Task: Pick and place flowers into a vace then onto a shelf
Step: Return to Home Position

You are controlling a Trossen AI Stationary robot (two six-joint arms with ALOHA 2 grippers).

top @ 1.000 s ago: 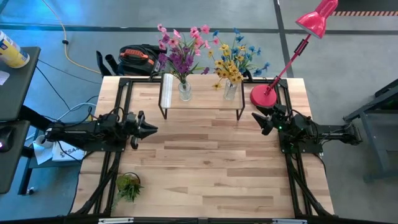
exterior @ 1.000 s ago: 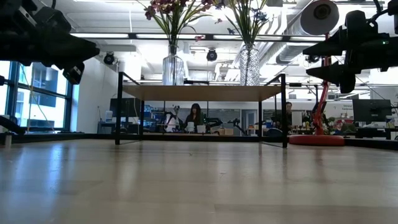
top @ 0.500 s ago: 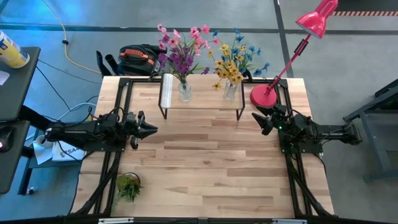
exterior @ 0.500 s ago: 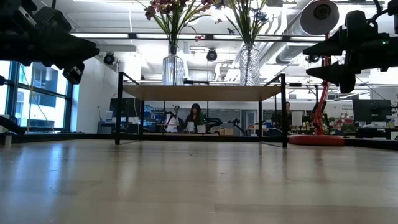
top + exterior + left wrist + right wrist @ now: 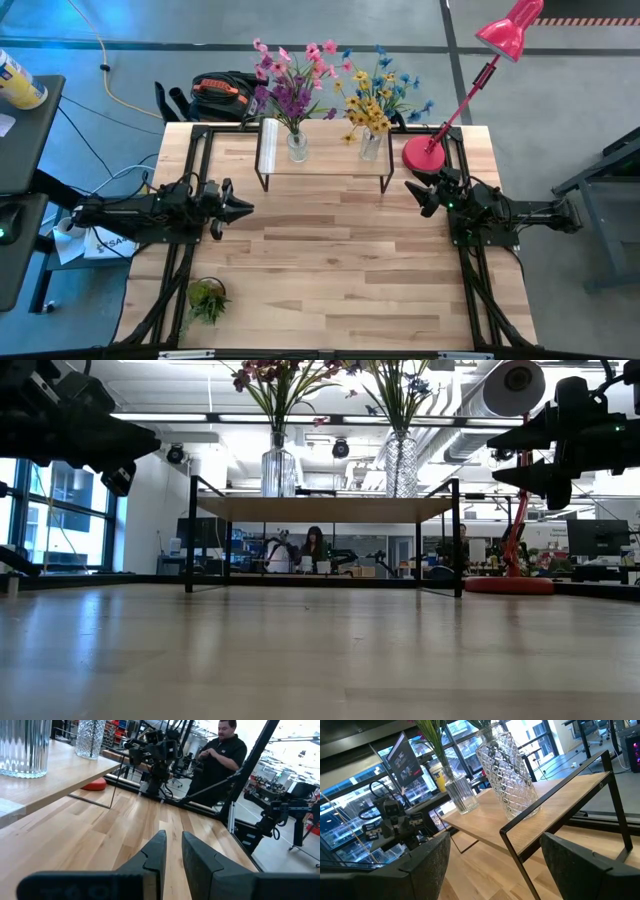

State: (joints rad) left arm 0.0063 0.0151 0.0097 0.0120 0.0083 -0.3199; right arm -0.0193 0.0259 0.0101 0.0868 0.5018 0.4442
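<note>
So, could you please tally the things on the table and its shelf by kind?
Flower bunches: 2
Glass vases: 2
Shelf: 1
Pink lamp: 1
Small green plant tuft: 1
Total: 7

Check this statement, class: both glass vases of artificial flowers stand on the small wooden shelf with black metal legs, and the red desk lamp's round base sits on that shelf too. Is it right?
Not quite. The red desk lamp's round base sits on the larger wooden tabletop, beside the small wooden shelf with black metal legs, not on it; the high view shows this. Both glass vases of artificial flowers do stand on the shelf.
</note>
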